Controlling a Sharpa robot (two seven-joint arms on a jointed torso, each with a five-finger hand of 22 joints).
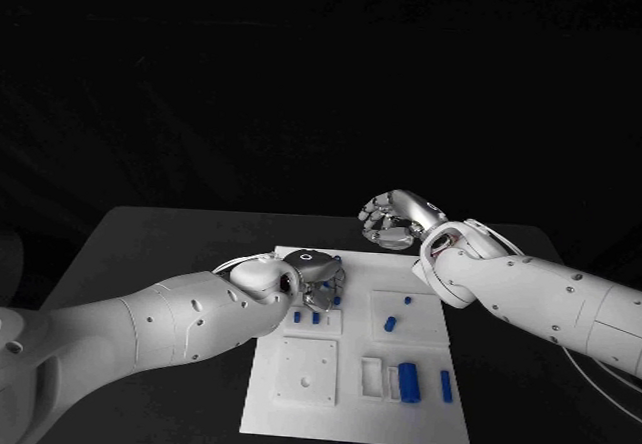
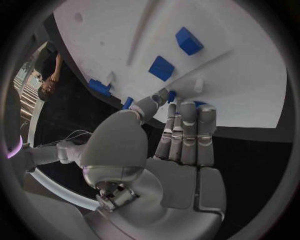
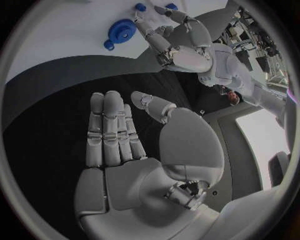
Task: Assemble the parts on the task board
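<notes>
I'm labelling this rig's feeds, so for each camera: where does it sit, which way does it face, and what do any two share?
Head view: on the robot's head, looking down at the task board; both arms enter, left hand over the board, right hand beyond it.
Left wrist view: behind the left hand, facing the board.
Right wrist view: behind the right hand, facing black table.
Shared: both wrist views show the left hand and blue parts.

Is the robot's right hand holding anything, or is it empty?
Empty and partly open. The right hand has its fingers partly curled with nothing between them, above the black table beyond the task board.
</notes>
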